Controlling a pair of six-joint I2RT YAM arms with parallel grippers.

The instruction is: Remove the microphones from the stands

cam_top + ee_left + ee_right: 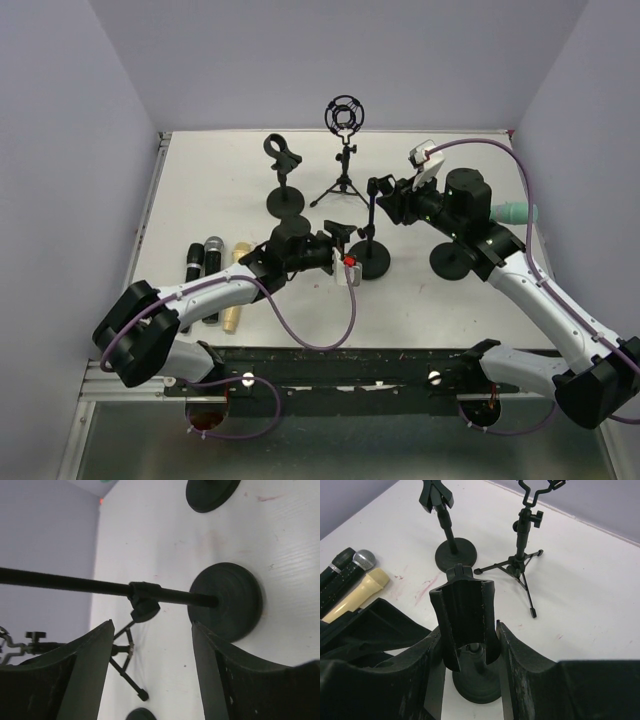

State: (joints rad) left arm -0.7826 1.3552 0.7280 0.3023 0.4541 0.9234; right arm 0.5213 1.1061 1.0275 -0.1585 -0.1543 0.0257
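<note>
The stand is a round black base with a thin pole and a black clip on top. The clip is empty. My right gripper is shut on that clip, one finger against each side, seen from above near the pole top. My left gripper is open with nothing between its fingers, low beside the stand's pole and base. Three microphones lie side by side on the table at the left: a black one, a grey-headed one and a cream one.
A second clip stand and a tripod with a ring mount stand at the back. Another round base sits under the right arm. A teal object lies at the right edge.
</note>
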